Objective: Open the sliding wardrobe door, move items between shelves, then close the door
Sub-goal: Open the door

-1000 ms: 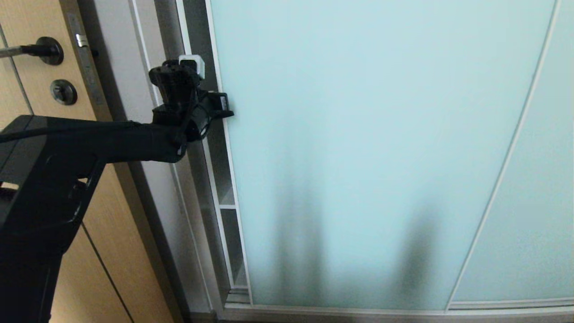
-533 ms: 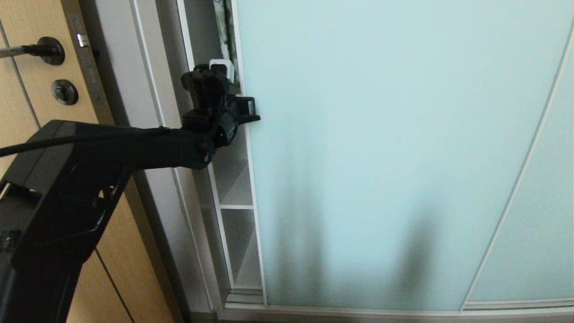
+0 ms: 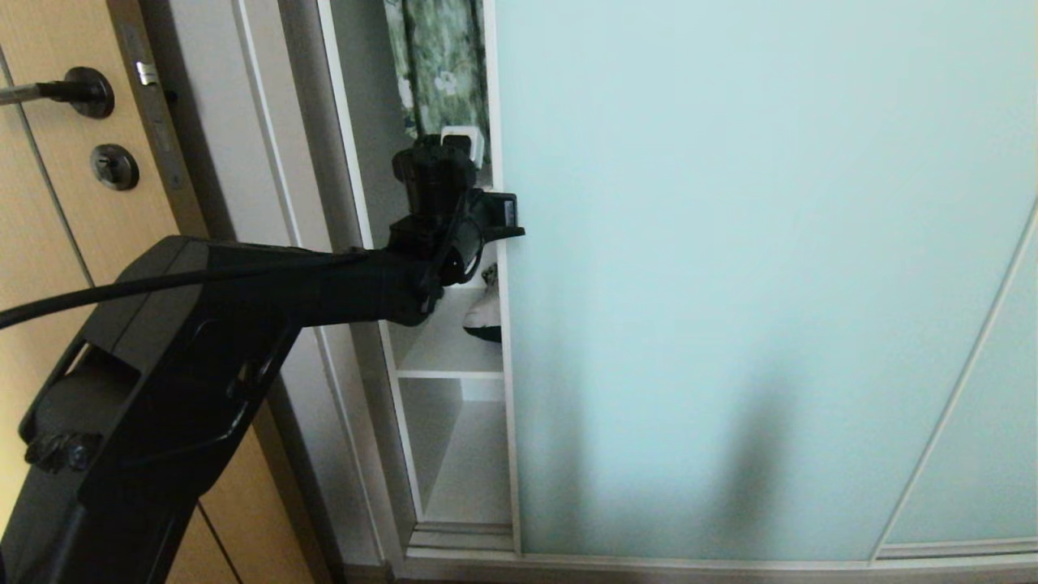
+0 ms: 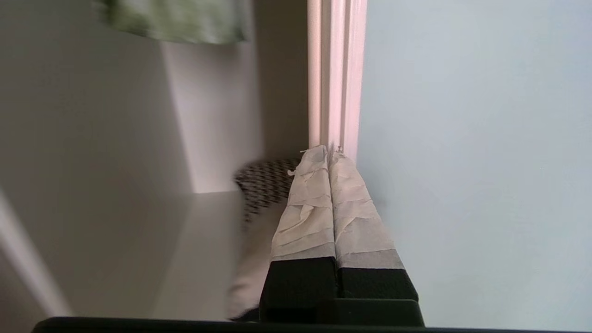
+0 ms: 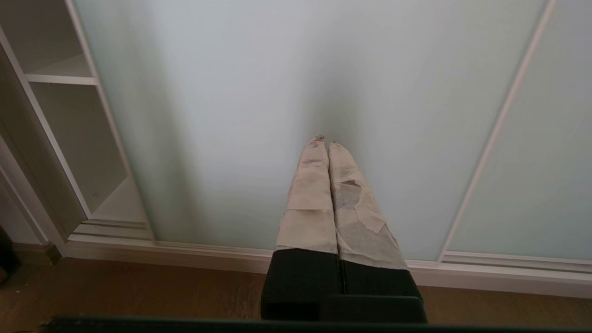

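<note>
The sliding wardrobe door [image 3: 730, 284] has been pushed further right by the closed, empty left gripper [image 4: 330, 155], so the shelves [image 3: 446, 373] and perhaps the items [image 3: 485, 312] are now uncovered.

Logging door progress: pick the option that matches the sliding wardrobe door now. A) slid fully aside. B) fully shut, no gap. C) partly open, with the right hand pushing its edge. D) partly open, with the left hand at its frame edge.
D: the sliding wardrobe door leaves a gap showing the shelves and a green floral garment, with the shut left hand at its frame edge.
</note>
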{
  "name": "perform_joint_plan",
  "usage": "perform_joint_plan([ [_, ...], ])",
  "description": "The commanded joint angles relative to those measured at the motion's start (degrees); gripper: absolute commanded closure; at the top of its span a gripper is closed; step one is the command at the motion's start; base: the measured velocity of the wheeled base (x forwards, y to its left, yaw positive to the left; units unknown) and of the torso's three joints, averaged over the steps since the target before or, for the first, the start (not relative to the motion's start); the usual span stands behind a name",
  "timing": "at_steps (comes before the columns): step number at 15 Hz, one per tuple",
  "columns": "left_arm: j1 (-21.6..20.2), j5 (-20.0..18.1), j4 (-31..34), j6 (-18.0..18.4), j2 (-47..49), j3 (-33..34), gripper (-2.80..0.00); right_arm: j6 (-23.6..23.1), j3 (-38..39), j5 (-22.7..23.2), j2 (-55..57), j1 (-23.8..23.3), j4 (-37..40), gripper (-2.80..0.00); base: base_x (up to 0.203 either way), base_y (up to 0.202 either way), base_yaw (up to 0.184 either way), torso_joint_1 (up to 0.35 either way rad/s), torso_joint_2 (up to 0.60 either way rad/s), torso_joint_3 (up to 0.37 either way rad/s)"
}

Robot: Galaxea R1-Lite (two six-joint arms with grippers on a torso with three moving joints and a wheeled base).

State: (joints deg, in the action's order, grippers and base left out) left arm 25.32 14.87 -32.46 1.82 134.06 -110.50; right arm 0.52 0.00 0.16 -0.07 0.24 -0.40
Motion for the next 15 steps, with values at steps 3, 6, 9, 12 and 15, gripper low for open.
perform_joint_plan([
  [3,3.6,0.4,-1.5,0.0,1.7,-0.1,0.00,0.0,0.0,0.0,-0.1,0.0,0.0,0.00,0.000,0.000,0.000,0.000,0.00,0.000],
  [6,6.8,0.5,-2.9,0.0,3.2,-0.1,0.00,0.0,0.0,0.0,-0.1,0.0,0.1,0.00,0.000,0.000,0.000,0.000,0.00,0.000],
  [9,10.7,0.5,-3.5,0.0,3.6,-0.1,0.00,0.0,0.0,0.0,-0.1,0.0,0.0,0.00,0.000,0.000,0.000,0.000,0.00,0.000],
  [12,13.2,1.1,-4.1,0.1,3.9,0.0,0.00,0.0,0.0,0.0,-0.1,0.0,0.0,0.00,0.000,0.000,0.000,0.000,0.00,0.000],
  [15,13.2,4.4,-5.4,0.0,-0.7,1.0,0.00,0.0,0.0,0.0,-0.1,0.0,0.0,0.00,0.000,0.000,0.000,0.000,0.00,0.000],
])
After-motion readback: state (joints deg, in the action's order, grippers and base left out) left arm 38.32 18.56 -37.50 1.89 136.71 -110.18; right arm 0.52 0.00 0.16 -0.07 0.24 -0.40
